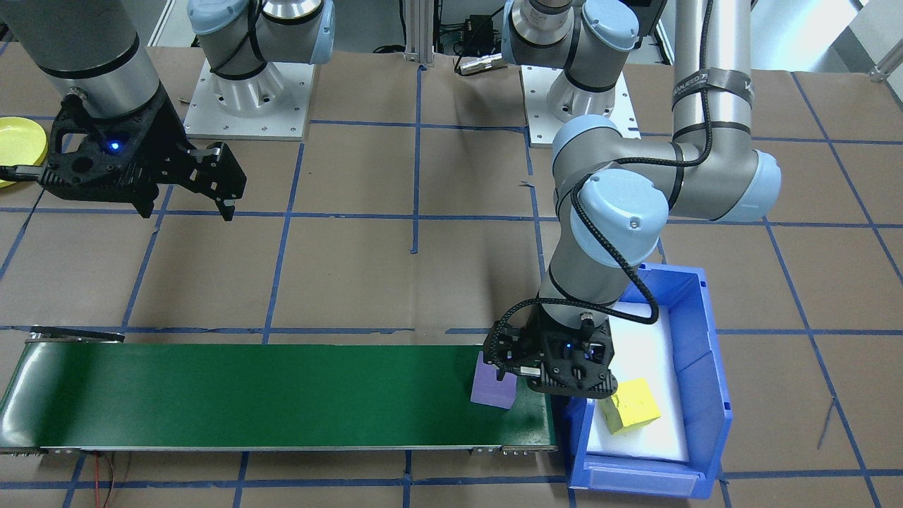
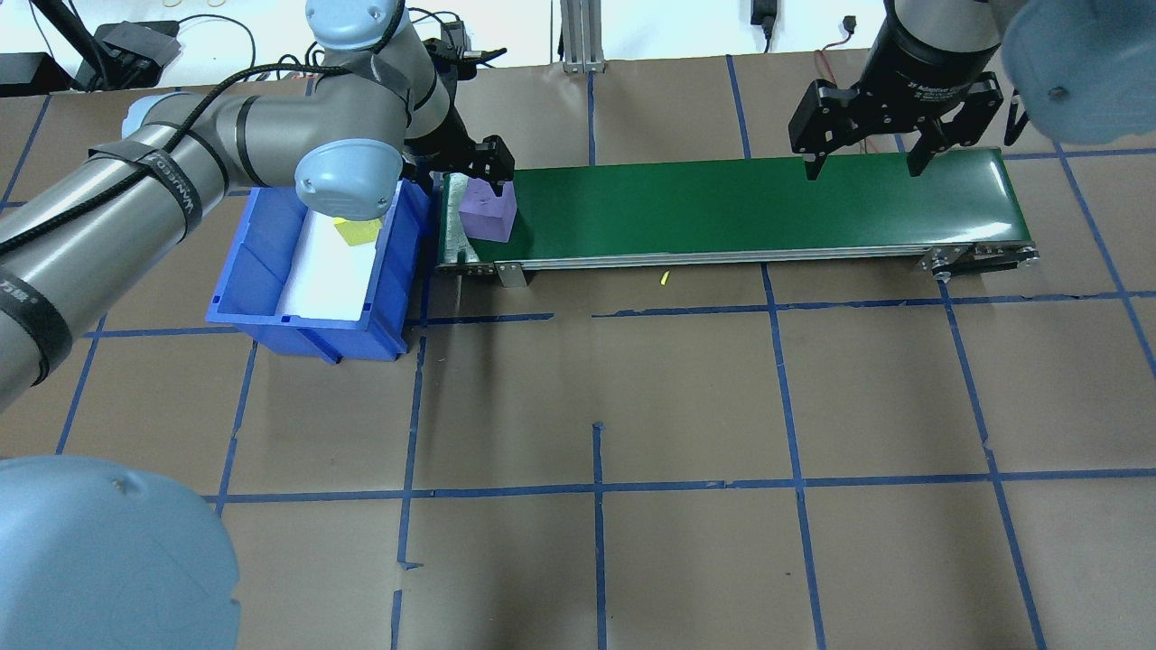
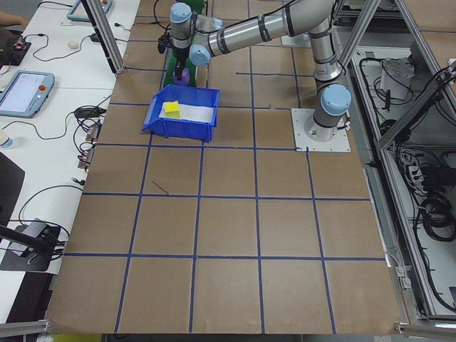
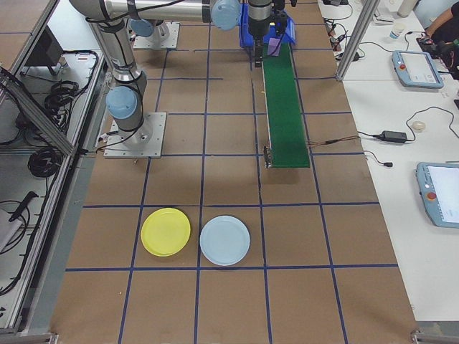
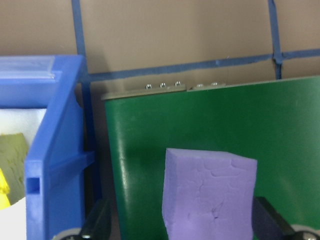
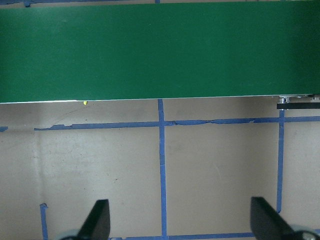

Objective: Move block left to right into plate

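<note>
A purple block point(image 2: 488, 215) stands on the green conveyor belt point(image 2: 722, 203), at the end beside the blue bin. My left gripper point(image 2: 483, 181) hangs open just above it. In the left wrist view the purple block point(image 5: 210, 195) sits between the two fingers point(image 5: 97, 225), and neither finger touches it. My right gripper point(image 2: 862, 171) is open over the bare table beside the belt, toward its other end with nothing in it. The yellow plate point(image 4: 166, 231) lies on the table well past that end, and its edge also shows behind the right gripper point(image 1: 14, 144).
The blue bin point(image 2: 271, 271) next to the belt holds a yellow block point(image 2: 357, 230) on a white liner. A light-blue plate point(image 4: 224, 240) lies beside the yellow one. Brown paper with blue tape lines covers the table.
</note>
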You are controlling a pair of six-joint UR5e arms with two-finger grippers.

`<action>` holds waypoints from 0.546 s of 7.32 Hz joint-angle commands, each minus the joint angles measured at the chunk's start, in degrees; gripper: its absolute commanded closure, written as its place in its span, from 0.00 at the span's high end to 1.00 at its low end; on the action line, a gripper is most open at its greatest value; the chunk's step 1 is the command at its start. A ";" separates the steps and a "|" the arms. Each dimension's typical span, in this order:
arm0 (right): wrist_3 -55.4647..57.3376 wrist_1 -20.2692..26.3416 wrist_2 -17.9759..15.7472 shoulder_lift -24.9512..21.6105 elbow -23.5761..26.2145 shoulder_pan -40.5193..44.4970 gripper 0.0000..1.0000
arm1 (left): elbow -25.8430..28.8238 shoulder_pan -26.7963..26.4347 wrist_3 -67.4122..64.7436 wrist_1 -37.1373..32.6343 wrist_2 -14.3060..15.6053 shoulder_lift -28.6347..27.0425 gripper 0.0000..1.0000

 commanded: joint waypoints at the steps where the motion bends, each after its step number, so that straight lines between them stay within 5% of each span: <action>1: 0.15 0.00 0.00 0.00 0.03 0.00 1.00 | 1.46 5.81 1.37 -0.38 0.43 0.35 1.00; 4: -0.29 0.18 0.52 0.52 0.21 -0.26 1.00 | 0.32 12.25 4.62 -0.55 1.13 -0.26 1.00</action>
